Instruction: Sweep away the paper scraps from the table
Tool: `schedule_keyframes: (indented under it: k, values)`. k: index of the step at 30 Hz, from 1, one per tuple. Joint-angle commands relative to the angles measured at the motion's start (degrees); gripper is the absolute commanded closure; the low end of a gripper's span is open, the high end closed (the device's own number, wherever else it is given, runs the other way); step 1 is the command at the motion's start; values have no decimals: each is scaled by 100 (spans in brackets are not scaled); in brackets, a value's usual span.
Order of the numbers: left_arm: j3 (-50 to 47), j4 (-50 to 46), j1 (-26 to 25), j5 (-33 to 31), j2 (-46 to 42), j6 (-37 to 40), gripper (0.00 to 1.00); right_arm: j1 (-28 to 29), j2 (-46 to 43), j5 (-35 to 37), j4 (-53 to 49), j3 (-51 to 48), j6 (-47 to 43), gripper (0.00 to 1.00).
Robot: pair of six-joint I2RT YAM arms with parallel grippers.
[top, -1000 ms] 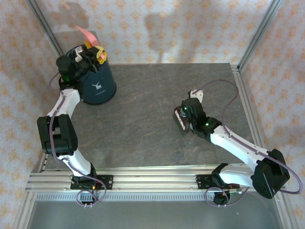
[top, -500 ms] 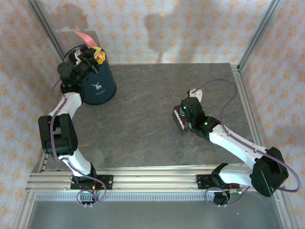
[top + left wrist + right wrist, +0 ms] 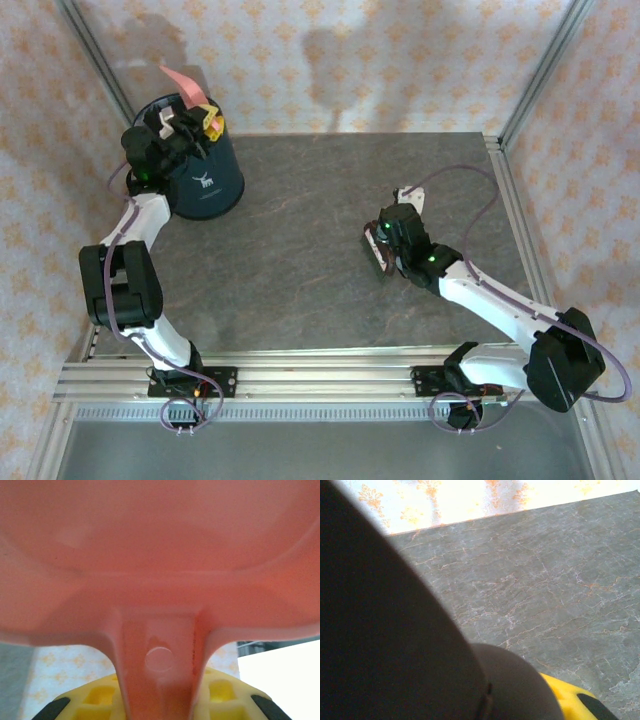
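My left gripper [image 3: 186, 124] is raised over the rim of a dark blue bin [image 3: 207, 182] at the table's far left corner. It is shut on the handle of a pink dustpan [image 3: 183, 80] that tilts up above the bin. Close up, the dustpan [image 3: 160, 555] spreads across the left wrist view, its handle clamped between the yellow fingers [image 3: 97, 699]. My right gripper [image 3: 386, 250] is low over the table [image 3: 300, 250], right of the middle, shut on a dark brush [image 3: 385, 630]; one yellow finger [image 3: 566, 694] shows beside it. The paper scraps are out of view.
Silver rails [image 3: 310, 378] edge the table at the front and right. Peach patterned walls [image 3: 400, 60] close in the back and sides. A purple cable [image 3: 470, 175] loops over the table behind the right arm.
The left wrist has turned slightly over the bin, shifting the pink dustpan a little. The right arm and brush have barely moved.
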Motion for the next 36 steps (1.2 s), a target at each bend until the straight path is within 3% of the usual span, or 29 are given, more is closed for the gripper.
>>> schedule_keyframes:
  k: [1,10,19,22,36]
  values:
    - [364,-1104,20,275,-461,1235,100,-28,38,30,-32,30,138,100]
    - [1121,-5288,-45,-132,-1021,4663,100,-170,-189,-138,100,-119,308,100]
    - [1970,-8183,-400,-1198,-1027,7201,100,-313,-308,-292,197,-260,522,100]
    - [2192,-8876,-611,-1871,-1026,7812,100,-354,-332,-310,206,-292,556,100]
    - [2260,-10045,-1669,-3229,-927,9110,100,-450,-433,4,54,-392,722,100]
